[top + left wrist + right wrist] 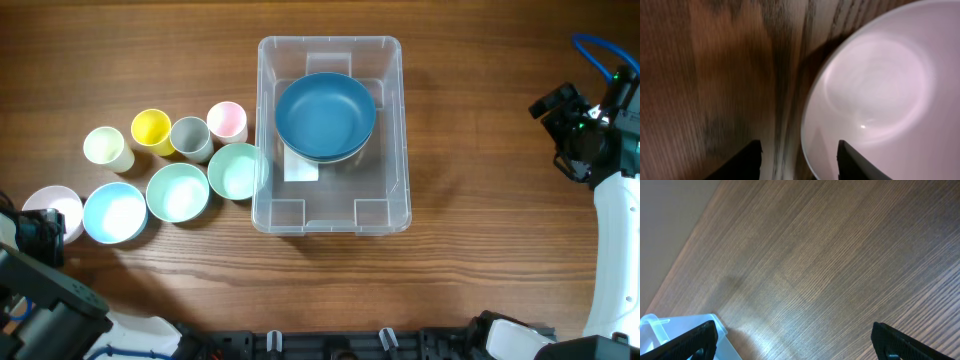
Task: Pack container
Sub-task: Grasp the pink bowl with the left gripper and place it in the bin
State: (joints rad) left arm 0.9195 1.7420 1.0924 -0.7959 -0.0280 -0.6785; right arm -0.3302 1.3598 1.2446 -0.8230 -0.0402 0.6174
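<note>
The clear container [395, 150] stands mid-table with a dark blue bowl [325, 115] stacked in it over a white label [299, 169]. A corner of it shows in the right wrist view [670, 330]. A pale pink bowl [55, 207] sits at the far left; it fills the right part of the left wrist view [880, 95]. My left gripper [799, 160] is open, its fingers straddling that bowl's rim, one finger inside, one outside. My right gripper [792, 340] is open and empty above bare table, right of the container; its arm shows at the overhead view's right edge [585, 130].
Left of the container stand a light blue bowl [114, 212], two mint bowls [177, 192] [236, 171], and small cups: cream [105, 147], yellow [151, 129], grey [190, 136], pink [227, 121].
</note>
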